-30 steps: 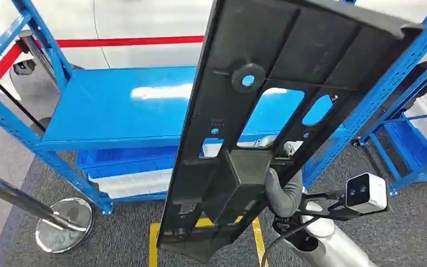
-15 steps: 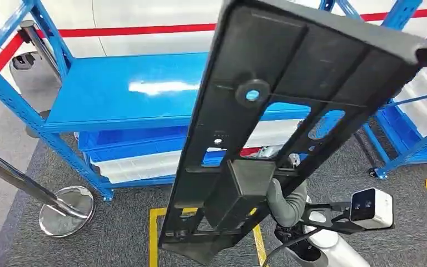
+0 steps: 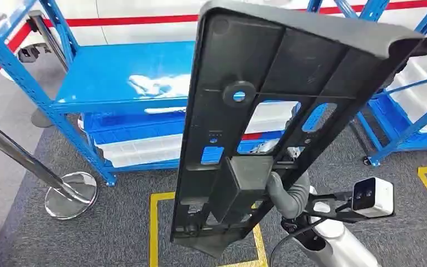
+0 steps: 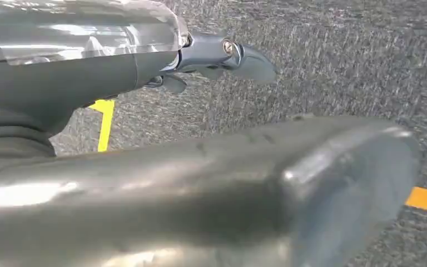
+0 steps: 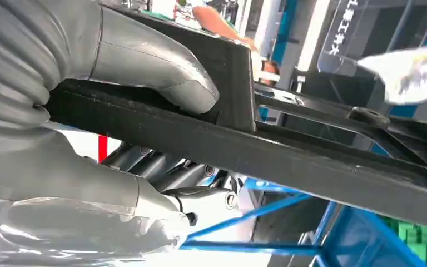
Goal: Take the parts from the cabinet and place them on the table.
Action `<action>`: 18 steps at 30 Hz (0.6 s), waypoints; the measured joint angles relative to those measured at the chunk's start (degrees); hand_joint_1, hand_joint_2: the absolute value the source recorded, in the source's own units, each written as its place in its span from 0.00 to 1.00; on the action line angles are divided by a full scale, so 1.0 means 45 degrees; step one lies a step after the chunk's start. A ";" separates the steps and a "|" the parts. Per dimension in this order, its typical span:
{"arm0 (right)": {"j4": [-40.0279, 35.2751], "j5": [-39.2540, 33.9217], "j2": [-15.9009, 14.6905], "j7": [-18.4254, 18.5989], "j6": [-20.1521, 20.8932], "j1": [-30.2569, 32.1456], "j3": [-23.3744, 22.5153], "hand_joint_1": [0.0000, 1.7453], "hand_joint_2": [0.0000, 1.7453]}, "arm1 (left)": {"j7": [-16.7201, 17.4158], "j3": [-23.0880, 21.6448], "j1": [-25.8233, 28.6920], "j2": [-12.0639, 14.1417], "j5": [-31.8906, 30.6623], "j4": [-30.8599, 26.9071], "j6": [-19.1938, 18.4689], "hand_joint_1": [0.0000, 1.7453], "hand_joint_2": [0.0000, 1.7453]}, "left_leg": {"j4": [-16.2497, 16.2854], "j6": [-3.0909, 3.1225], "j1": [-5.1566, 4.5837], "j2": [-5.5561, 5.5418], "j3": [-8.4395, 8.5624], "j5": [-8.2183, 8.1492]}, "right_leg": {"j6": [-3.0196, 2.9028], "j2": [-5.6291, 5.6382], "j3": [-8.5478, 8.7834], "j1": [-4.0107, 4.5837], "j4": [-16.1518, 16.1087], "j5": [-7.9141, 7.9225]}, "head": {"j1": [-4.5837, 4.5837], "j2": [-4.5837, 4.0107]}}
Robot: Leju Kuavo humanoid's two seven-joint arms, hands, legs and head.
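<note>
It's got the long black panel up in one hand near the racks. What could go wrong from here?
The right hand grips the black panel alone, low on its length, so the long upper end could lever loose or swing. That top end sits close to the blue rack uprights and might clip them in a turn. The panel also blocks much of the head view.

A long black plastic panel (image 3: 267,111), ribbed with cut-out openings, stands nearly upright in front of the blue cabinet (image 3: 128,78), tilted slightly rightward.
</note>
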 joint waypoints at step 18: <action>0.0097 0.0223 -0.0024 -0.0524 -0.0054 0.0111 0.0107 0.94 1.00 | -0.0530 0.0005 0.0140 -0.0082 -0.0010 0.0020 -0.0267 0.00 0.00 | 0.0546 -0.0317 0.0118 0.0111 -0.2620 0.1705 | -0.0392 -0.0001 0.1831 -0.0053 -0.0076 -0.1801 | 0.0000 0.0000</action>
